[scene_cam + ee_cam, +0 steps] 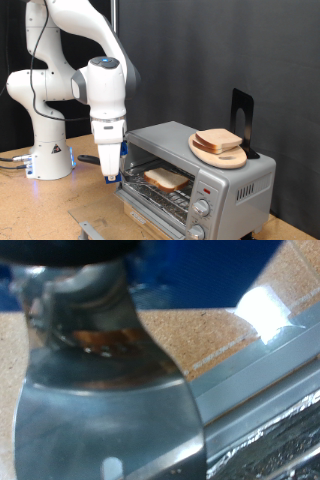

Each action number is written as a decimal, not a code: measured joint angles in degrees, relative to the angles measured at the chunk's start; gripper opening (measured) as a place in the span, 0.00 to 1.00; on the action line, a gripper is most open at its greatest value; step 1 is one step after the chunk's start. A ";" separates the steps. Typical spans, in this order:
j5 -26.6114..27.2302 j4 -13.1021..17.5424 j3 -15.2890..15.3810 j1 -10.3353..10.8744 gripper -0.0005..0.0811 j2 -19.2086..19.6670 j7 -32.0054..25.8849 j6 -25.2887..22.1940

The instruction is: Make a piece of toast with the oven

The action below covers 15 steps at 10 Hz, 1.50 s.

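Toast (165,179) lies flat on the wire rack inside the oven (200,180), in the lower middle of the exterior view, its broad face up. The oven's mouth is open toward the lower left of that frame. The gripper (108,178) hangs just left of the opening, fingers pointing straight down, level with the rack, so the slice sits to the right of the fingertips. The fingers are closed on a spatula; its black handle shows on the left, and its metal blade fills much of the wrist view. More slices rest on a wooden plate (221,156) atop the oven.
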 joint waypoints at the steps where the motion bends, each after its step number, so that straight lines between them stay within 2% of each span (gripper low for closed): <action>1: -0.27 0.00 0.40 0.04 0.33 0.03 0.85 0.40; 5: -1.92 -0.04 1.55 0.05 0.33 0.46 4.15 0.98; 7: 1.83 0.21 0.53 -0.19 0.33 0.17 -0.72 -0.93; 9: 3.27 1.26 -2.15 -1.44 0.33 -0.81 -6.76 -5.86; 12: 2.85 1.87 -5.20 -3.70 0.33 -1.25 -10.49 -8.22; 15: 4.98 2.80 -8.15 -5.17 0.33 -1.24 -14.29 -10.39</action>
